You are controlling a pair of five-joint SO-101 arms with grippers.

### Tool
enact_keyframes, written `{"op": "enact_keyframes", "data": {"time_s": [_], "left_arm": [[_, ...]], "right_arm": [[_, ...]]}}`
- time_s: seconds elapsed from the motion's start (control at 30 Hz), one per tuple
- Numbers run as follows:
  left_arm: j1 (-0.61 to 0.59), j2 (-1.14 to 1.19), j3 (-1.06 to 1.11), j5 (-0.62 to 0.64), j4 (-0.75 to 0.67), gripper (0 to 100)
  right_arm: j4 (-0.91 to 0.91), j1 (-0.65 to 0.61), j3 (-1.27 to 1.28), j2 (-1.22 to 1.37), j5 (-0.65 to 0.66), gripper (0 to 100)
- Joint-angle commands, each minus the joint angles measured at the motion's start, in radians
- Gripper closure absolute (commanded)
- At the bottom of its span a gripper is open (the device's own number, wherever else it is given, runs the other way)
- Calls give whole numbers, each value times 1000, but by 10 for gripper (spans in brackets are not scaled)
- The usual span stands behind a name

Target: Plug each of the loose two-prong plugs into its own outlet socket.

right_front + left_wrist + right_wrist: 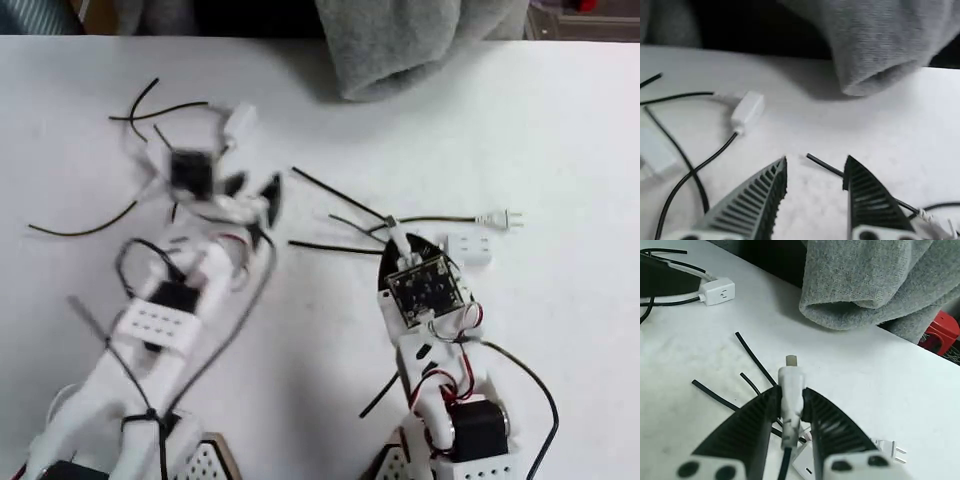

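Right gripper (790, 405) is clamped on the sides of a white two-prong plug (790, 383), its tip pointing forward; the left gripper (815, 171) hangs with jaws apart near a white outlet socket (747, 111). Light, rigid and smooth-shelled, the plug would likely twist if pinched near its springy black cord (785, 465), so the body is the better hold

White table (570, 130). Lying on it: loose black cords (335, 193) mid-table; socket (241, 122) far left; plug (503, 218) right, second socket (470, 248) just beside it; grey cloth (400, 45) on far edge.
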Motion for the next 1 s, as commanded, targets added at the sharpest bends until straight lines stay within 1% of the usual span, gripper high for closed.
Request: {"op": "enact_keyframes", "data": {"time_s": [0.0, 0.1, 0.27, 0.33, 0.47, 0.5, 0.53, 0.6, 0.8, 0.9, 0.97], "left_arm": [[-71, 44, -135, 57, 173, 740], [-81, 117, -199, 57, 255, 739], [-84, 274, -354, 80, 443, 740], [-108, 352, -422, 160, 509, 740], [-168, 504, -585, 391, 649, 736], [-179, 541, -623, 437, 690, 736], [-183, 576, -663, 456, 730, 736], [-182, 647, -735, 450, 792, 736], [-186, 825, -911, 377, 931, 736], [-186, 878, -997, 356, 1036, 736], [-186, 894, -1056, 313, 1115, 736]], "right_arm": [[-24, 10, -3, -7, -38, 980], [-21, 10, 0, -7, -48, 980], [-27, 10, 15, -7, -44, 980], [-27, 8, 18, -7, -44, 980], [-24, -22, 20, -7, -40, 980], [-22, -25, 20, -7, -40, 980], [-22, -25, 20, -7, -40, 980], [-24, -24, 20, -7, -40, 980], [-25, -21, 20, -7, -38, 980], [-25, -21, 20, -7, -38, 980], [-25, -21, 20, -7, -38, 980]]}}
